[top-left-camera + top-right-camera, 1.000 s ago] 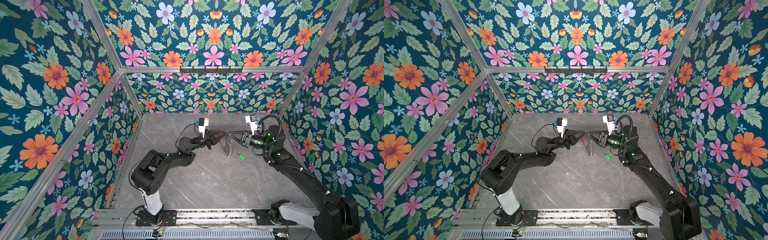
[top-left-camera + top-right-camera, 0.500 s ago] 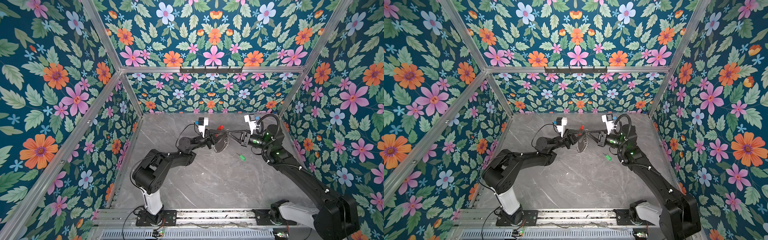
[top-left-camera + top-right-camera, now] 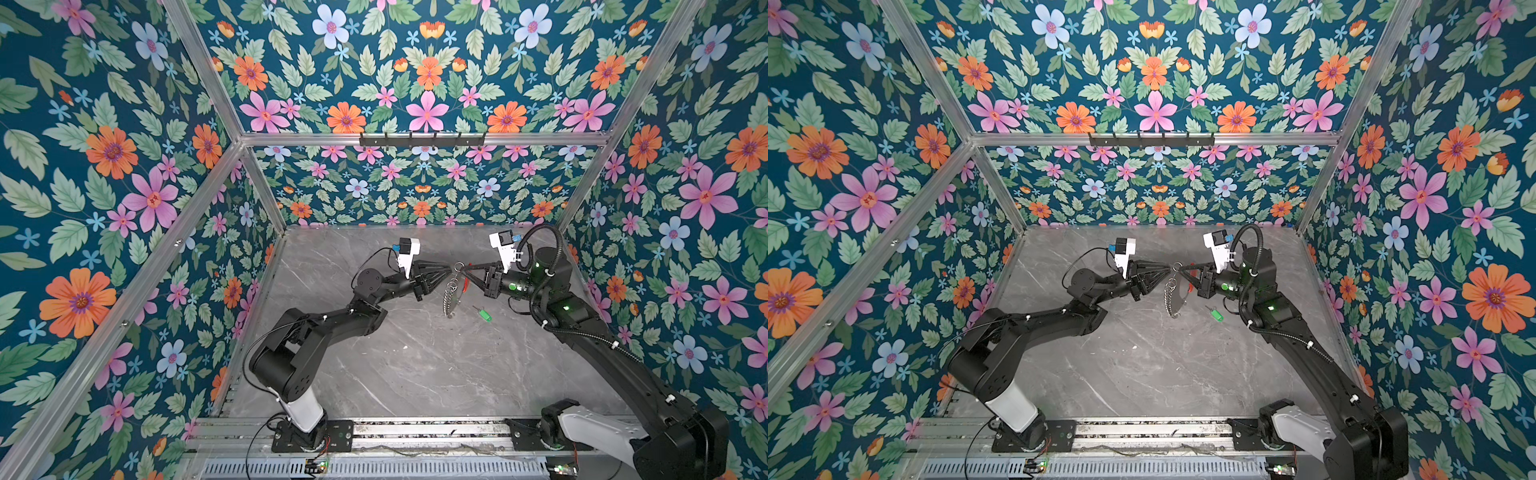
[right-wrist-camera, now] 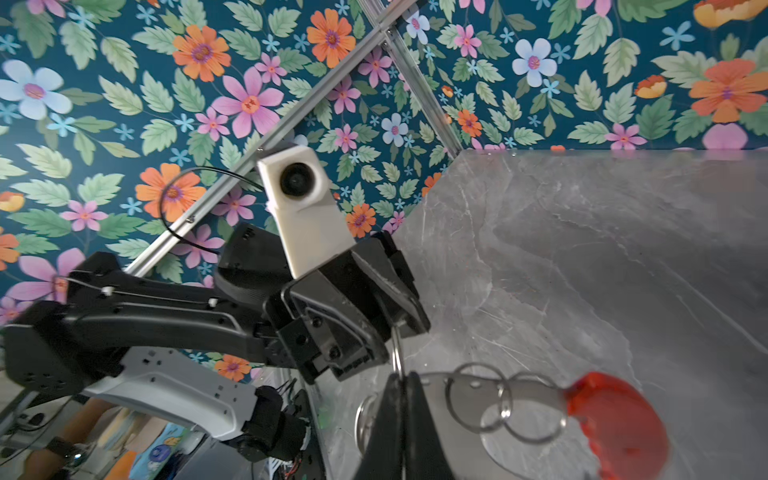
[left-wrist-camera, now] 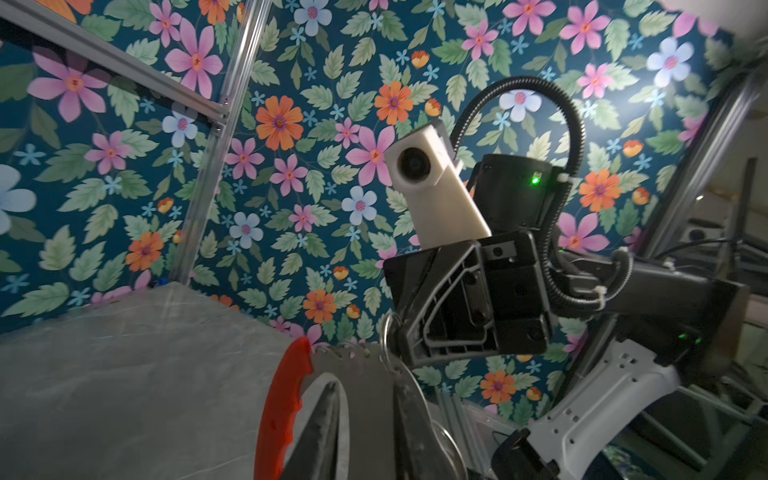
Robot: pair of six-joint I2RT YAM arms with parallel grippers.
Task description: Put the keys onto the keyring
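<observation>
The keyring (image 3: 449, 297) hung in the air between the two arms, edge-on in the top left view, its long side running down toward the table (image 3: 415, 365) without resting on it. The right gripper (image 3: 464, 269) was clenched on its upper rim, beside a small loop (image 4: 473, 395) and above the red arc (image 5: 282, 399). The left gripper (image 3: 449, 270) met the ring at the same upper end from the opposite side. Its jaws looked slightly parted around a loop, and I could not tell whether they gripped it or had let go. The key (image 3: 482, 312) lay loose on the table, below the ring and off to the right arm's side, near the ring's lower end but apart from it. Its long axis ran diagonally, with the green head away from the ring and the thin shaft pointing back toward it. The right gripper was plainly the nearer tool, yet it was taken up with the ring. The left gripper would probably have to drop down past the hanging ring to reach the key. No brand, label or legible writing showed in any view.
</observation>
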